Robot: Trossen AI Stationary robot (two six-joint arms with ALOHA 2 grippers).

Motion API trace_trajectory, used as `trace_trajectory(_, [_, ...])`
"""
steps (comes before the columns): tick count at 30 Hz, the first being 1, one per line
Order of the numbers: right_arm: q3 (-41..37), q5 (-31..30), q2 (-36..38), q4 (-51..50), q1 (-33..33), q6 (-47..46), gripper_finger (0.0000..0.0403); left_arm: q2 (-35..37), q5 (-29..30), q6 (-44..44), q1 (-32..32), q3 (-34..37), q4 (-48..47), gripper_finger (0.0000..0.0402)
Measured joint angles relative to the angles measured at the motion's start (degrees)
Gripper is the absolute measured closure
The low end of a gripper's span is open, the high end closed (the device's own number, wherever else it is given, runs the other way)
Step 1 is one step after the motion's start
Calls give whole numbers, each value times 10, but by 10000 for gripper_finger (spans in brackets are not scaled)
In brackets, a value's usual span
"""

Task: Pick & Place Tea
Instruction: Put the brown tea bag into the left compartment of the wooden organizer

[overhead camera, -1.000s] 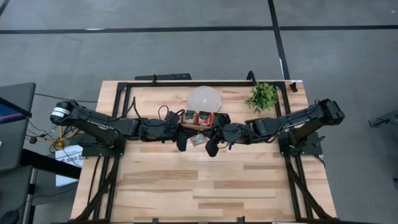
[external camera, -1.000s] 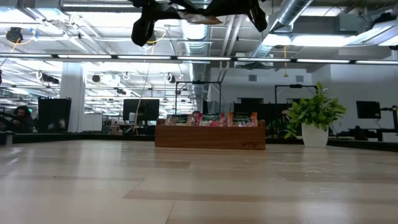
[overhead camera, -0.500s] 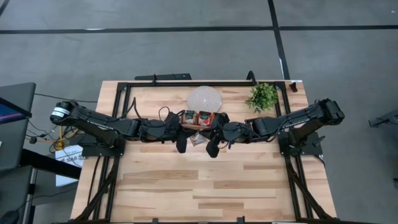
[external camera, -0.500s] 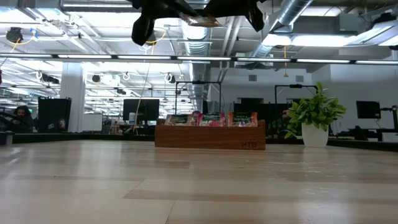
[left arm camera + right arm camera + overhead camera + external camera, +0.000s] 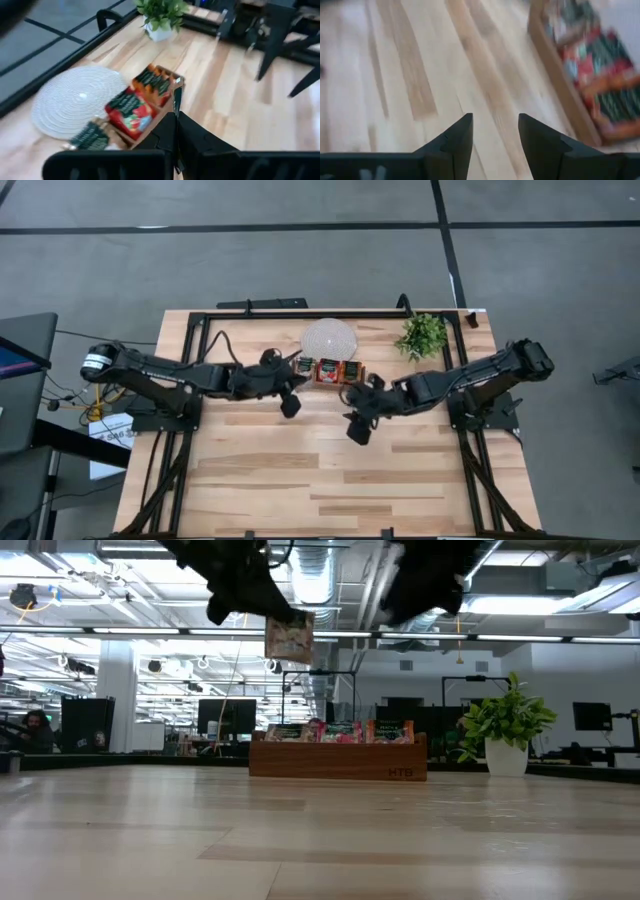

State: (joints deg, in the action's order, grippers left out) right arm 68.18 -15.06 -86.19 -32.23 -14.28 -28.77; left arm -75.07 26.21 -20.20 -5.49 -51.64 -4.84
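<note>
My left pincer (image 5: 262, 602) is now clamped shut on one pale tea sachet (image 5: 289, 638), which hangs from it in the air above the tabletop (image 5: 330, 470), short of the wooden tray (image 5: 338, 757). My right pincer (image 5: 494, 131) has just released that sachet: a moment ago both pincers met over it beside the tray, and now the right one stands with its fingers apart, empty, and has drawn back toward the near side of the tabletop. I judge the handover complete; placing is left to the left arm.

Count:
- Sachets in the air: one.
- Tray: one, three compartments, each holding sachets standing on edge; exact number not readable.
- Round pale mat (image 5: 329, 338): one.
- Potted plant (image 5: 421, 335): one.
</note>
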Motion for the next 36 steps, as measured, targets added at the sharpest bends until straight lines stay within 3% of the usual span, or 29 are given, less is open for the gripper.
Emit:
trace_trajectory(6, [0,1,0,-104,-36,-47,257,0,-96,90,76,0,-11,401])
trace_trajectory(17, [0,-16,0,-124,-86,-112,288,-24,-279,186,206,0,-17,401])
trace_trajectory(24, [0,-16,0,-123,-86,-135,291,-91,-299,237,219,0,10,401])
trace_trajectory(36, [0,-16,0,-124,-86,-171,290,-99,-346,260,257,0,22,401])
